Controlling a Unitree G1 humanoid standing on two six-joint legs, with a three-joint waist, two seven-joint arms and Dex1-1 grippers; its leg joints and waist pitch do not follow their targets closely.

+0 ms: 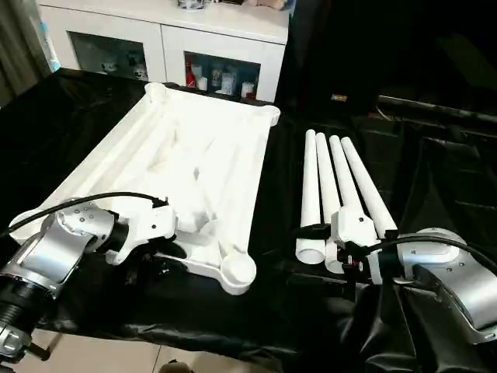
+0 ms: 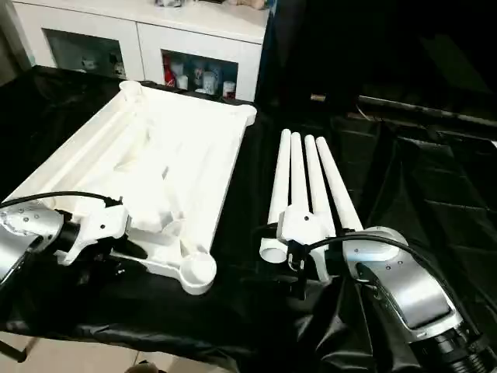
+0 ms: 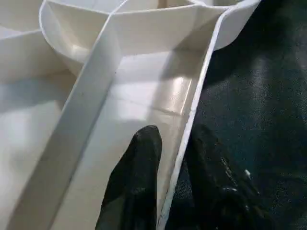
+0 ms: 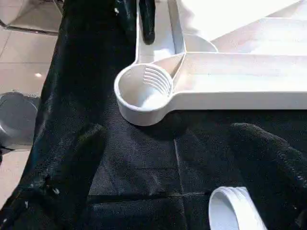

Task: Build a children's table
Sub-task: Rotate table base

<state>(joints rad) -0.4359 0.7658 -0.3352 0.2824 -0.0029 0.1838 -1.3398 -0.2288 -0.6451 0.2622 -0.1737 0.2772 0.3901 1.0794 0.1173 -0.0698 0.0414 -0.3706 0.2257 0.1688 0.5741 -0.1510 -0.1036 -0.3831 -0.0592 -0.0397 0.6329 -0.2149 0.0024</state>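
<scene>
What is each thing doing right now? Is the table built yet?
tabletop: upside down on the black cloth, ribs up, corner sockets empty, not built yet.
four legs: lying side by side next to the tabletop, none fitted.
left gripper: fingers on either side of the tabletop's edge wall.
right gripper: wide open, holding nothing, above a leg end.
cabinet: glass doors closed.
</scene>
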